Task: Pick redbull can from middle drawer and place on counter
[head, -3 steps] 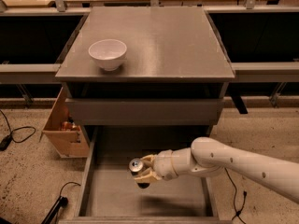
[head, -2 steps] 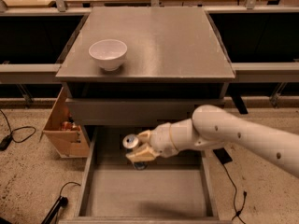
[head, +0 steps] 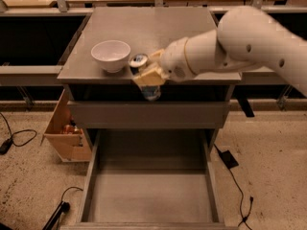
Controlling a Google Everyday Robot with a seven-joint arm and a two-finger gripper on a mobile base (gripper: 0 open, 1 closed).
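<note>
The claw (head: pixel 148 74) is clenched around the can (head: pixel 139 60) and holds it tilted in the air, at the front edge of the tabletop (head: pixel 153 28), just beside the white bowl (head: pixel 111 55). Below it, the drawer (head: pixel 148 195) stands pulled open.

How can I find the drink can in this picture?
Look at the front edge of the grey counter. Just right of the white bowl, the robot's hand grips the redbull can: slim, silver-topped, dark-bodied, far narrower than the bowl.
</note>
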